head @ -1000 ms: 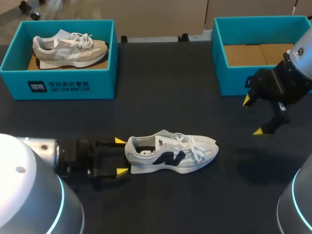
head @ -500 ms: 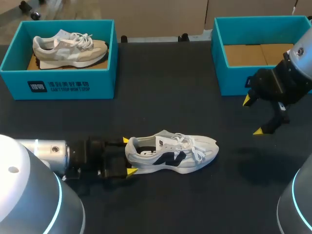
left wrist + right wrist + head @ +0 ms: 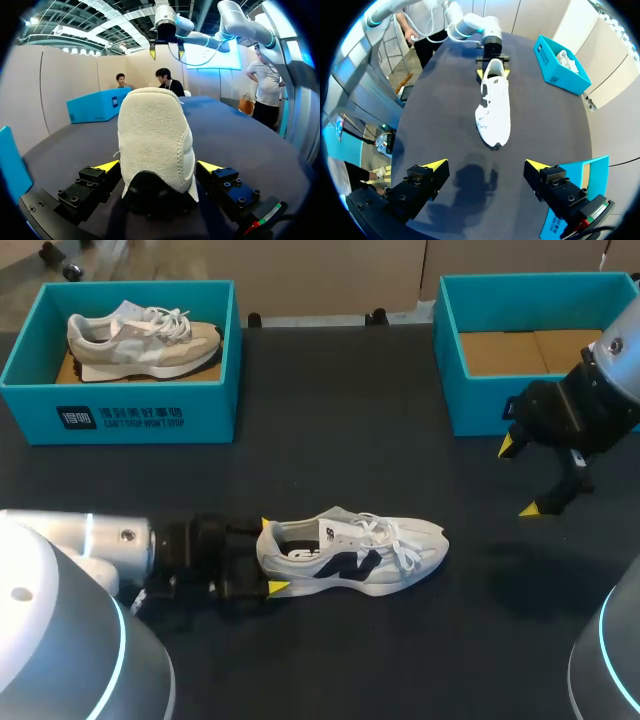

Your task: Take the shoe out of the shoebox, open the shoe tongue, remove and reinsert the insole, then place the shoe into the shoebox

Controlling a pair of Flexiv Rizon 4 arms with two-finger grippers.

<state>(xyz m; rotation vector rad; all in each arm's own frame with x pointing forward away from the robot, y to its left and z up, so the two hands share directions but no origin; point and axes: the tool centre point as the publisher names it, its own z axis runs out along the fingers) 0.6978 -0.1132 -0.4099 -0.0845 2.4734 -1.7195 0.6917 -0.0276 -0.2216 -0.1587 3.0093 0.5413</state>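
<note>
**Shoe out of its box, heel straddled, tongue and insole not yet touched**

The white shoe (image 3: 350,552) stands on its sole on the counter (image 3: 330,440), well apart from the empty box (image 3: 450,390) on the right. The left gripper (image 3: 271,556) is spread around the heel, one finger on each side, apparently not yet touching it. The right gripper (image 3: 518,479) hangs spread above the counter beside the empty box, holding nothing. By my judgement only the taking-out is done. Opening the tongue, the insole work and the return to the box are left.

Shoe (image 3: 155,135) heel-first on dark table (image 3: 245,150), between left gripper's (image 3: 158,165) parted fingers, yellow tips just beside heel
</note>
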